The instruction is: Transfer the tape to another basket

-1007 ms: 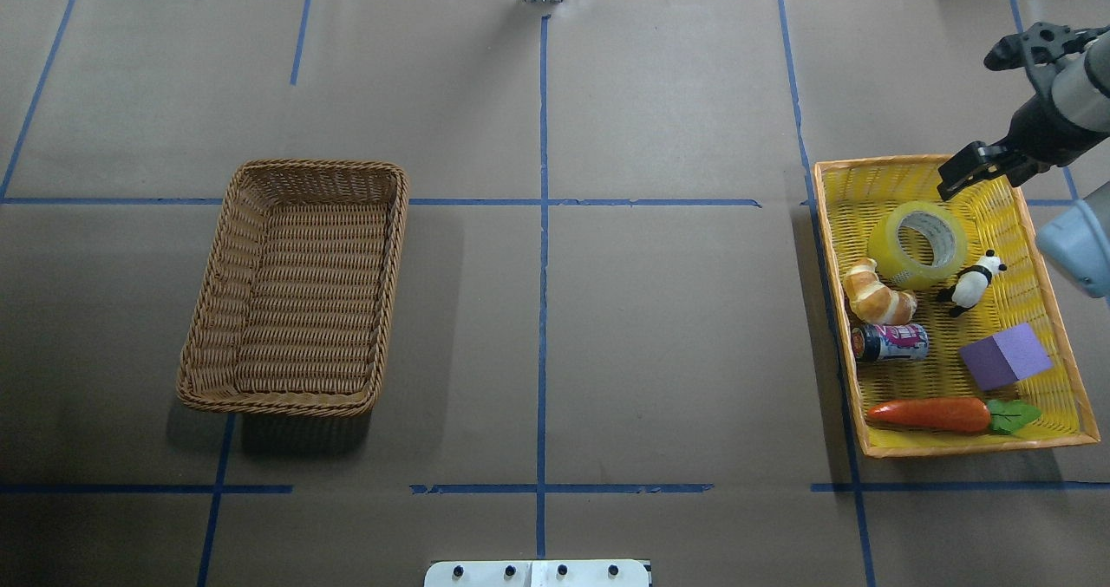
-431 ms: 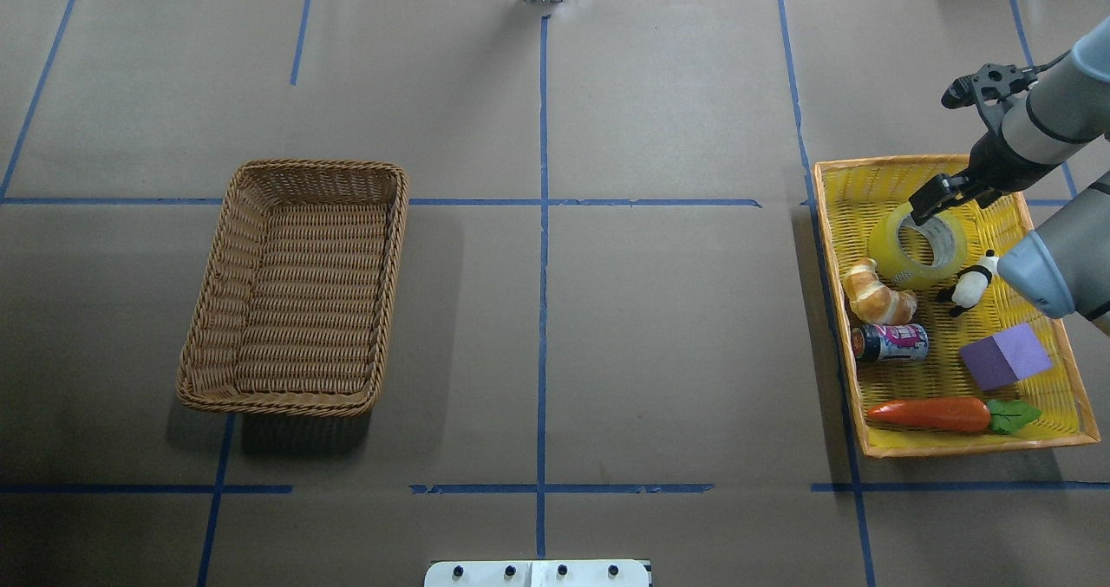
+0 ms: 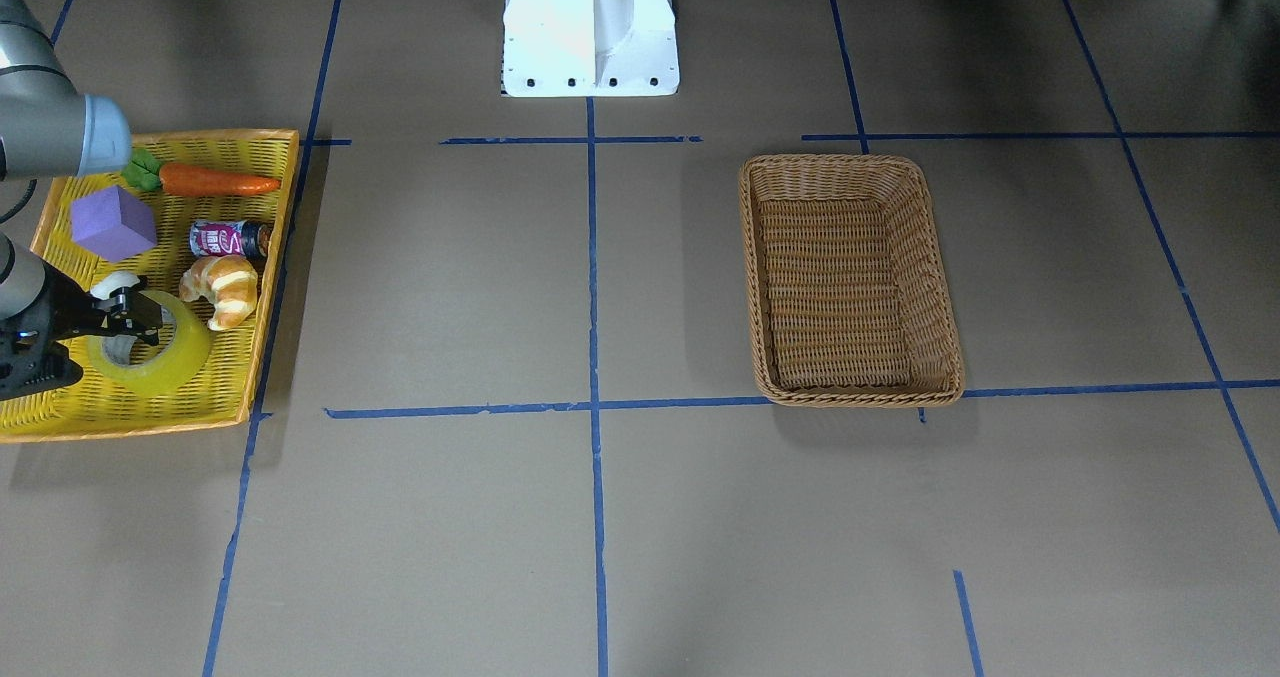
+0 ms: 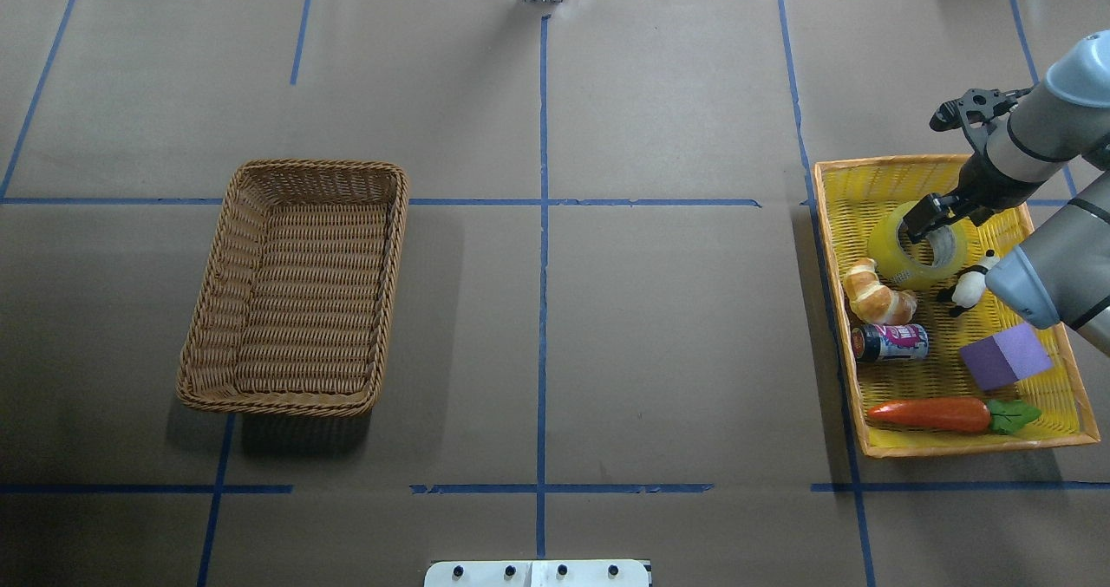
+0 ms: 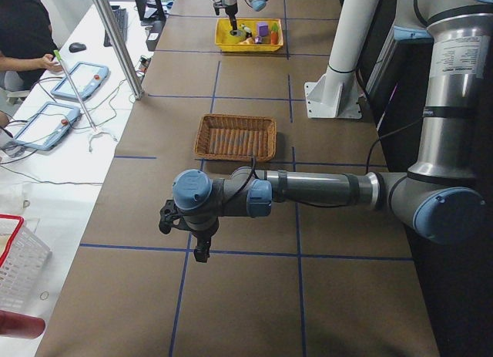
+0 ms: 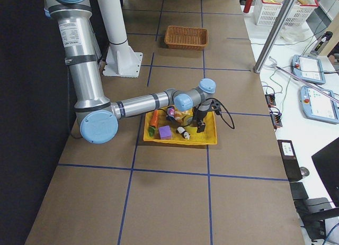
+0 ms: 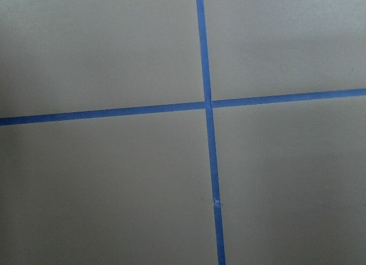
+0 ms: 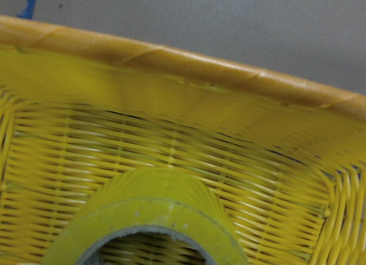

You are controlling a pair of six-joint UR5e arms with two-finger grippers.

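The tape [image 4: 886, 247], a yellow-green roll, lies in the far part of the yellow tray [image 4: 867, 184] on the right. It also shows in the front view [image 3: 165, 367] and close up in the right wrist view [image 8: 154, 219]. My right gripper [image 4: 926, 218] is open and down at the roll's far rim, with one finger over its core hole; in the front view [image 3: 133, 323] its fingers stand on either side of the rim. The brown wicker basket [image 4: 395, 249] stands empty on the left. My left gripper [image 5: 183, 237] shows only in the exterior left view, above bare table; I cannot tell whether it is open or closed.
The yellow tray also holds a croissant [image 4: 878, 294], a small can [image 4: 891, 342], a panda figure [image 4: 969, 288], a purple cube [image 4: 1004, 355] and a carrot [image 4: 932, 414]. The croissant and panda lie right beside the tape. The robot's white base [image 3: 590, 27] stands at the table's near edge.
My right gripper has moved almost straight down onto the tape's rim. The tape and the other things have not moved.
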